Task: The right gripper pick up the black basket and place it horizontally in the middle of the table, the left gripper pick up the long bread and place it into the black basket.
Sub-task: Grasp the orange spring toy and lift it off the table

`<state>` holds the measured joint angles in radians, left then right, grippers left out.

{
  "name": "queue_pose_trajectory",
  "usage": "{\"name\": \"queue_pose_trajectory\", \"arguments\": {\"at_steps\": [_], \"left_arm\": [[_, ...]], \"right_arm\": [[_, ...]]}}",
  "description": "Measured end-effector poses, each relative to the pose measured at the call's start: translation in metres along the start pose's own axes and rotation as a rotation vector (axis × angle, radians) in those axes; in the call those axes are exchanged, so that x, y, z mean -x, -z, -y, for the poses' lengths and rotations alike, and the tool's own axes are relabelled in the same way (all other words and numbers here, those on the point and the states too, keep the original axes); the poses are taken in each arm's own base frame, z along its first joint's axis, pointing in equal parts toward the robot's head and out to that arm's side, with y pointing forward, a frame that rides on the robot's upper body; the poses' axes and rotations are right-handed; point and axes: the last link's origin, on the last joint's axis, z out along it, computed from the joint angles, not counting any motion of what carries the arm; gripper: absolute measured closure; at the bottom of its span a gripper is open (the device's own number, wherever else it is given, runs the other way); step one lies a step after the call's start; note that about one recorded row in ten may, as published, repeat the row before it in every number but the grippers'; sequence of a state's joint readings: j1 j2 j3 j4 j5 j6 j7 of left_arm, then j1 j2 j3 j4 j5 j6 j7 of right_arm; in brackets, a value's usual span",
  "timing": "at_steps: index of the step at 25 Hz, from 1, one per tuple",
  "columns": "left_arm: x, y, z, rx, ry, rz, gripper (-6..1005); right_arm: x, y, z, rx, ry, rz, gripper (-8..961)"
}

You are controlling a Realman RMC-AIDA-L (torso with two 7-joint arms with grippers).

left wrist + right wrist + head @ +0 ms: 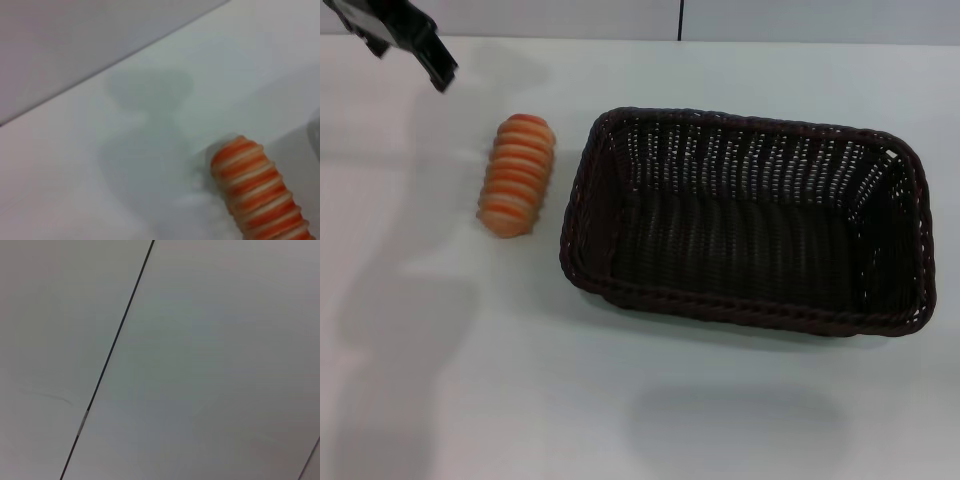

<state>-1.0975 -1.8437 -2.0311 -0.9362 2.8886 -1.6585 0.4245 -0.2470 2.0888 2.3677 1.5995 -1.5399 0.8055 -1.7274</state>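
White table [620, 400]: black basket [750, 220] head view only; long bread [517, 175] beside; left end effector [438, 68] aperture open.

A pale grey wall [800, 18] runs behind the far edge of the white table [620, 400]. A thin dark vertical seam [680, 20] splits that wall above the table's far edge. Soft shadows lie across the tabletop.
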Motion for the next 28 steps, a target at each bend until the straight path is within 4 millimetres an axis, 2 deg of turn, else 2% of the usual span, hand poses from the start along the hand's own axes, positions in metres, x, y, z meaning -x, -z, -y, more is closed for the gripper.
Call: {"name": "queue_pose_trajectory", "arguments": {"at_steps": [3,6,8,10,18,28], "left_arm": [[-0.004,-0.014,-0.007,0.015,-0.013,0.021,154],[-0.006,-0.019,-0.01,0.021,-0.016,0.022,154],[-0.008,-0.033,-0.02,0.044,-0.018,0.026,154],[-0.007,-0.036,-0.022,0.05,-0.017,0.027,154],[0.001,-0.064,-0.04,0.09,-0.026,0.058,154],[0.007,-0.089,-0.053,0.107,-0.01,0.032,154]], "right_arm": [[0.002,-0.001,-0.001,0.007,0.002,0.005,560],[0.003,-0.002,-0.003,0.017,0.003,0.011,560],[0.006,-0.002,-0.003,0.024,0.007,0.018,560],[0.006,-0.002,-0.003,0.025,0.008,0.019,560],[0.009,-0.005,-0.006,0.035,0.011,0.028,559],[0.017,-0.008,-0.01,0.06,0.02,0.051,559]]}}
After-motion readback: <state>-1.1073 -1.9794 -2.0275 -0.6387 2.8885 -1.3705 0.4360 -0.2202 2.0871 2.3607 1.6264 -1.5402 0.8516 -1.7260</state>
